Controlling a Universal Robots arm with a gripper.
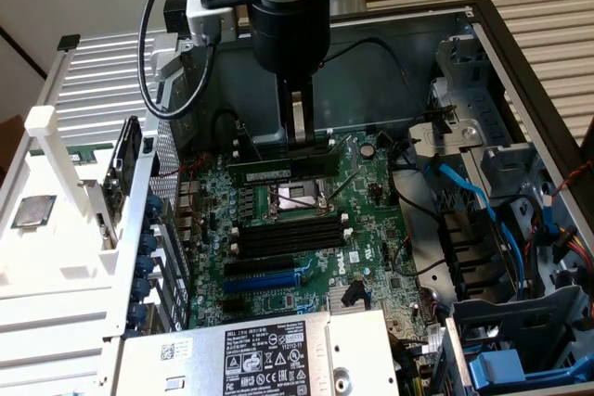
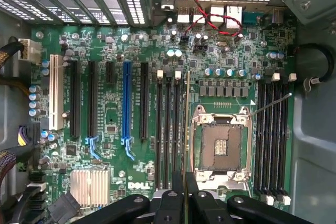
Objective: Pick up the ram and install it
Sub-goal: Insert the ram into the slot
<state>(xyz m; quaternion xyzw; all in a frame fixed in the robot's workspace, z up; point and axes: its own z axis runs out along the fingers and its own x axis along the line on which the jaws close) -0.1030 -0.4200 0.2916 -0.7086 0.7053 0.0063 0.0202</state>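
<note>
The hand hung straight down inside the open computer case, its fingers clamped on the top edge of the ram near the middle of the stick's length. In the exterior view the ram was raised clear of the motherboard and level, label side toward the camera, with its long axis running roughly from 9 o'clock to 3 o'clock.

The empty processor socket sat just at 6 o'clock from the stick in that view. The bank of black memory slots lay farther along the same 6 o'clock line, with the blue slot beyond it.

In the wrist view the ram showed edge-on as 1 thin line leading away from the hand. It ran between the socket and the nearest of the memory slots, and parallel to them.

By my judgement the stick was already turned the right way for these slots. It looked a touch to the socket side of the nearest one, and how high it hung above the slot was hard to tell.
</note>
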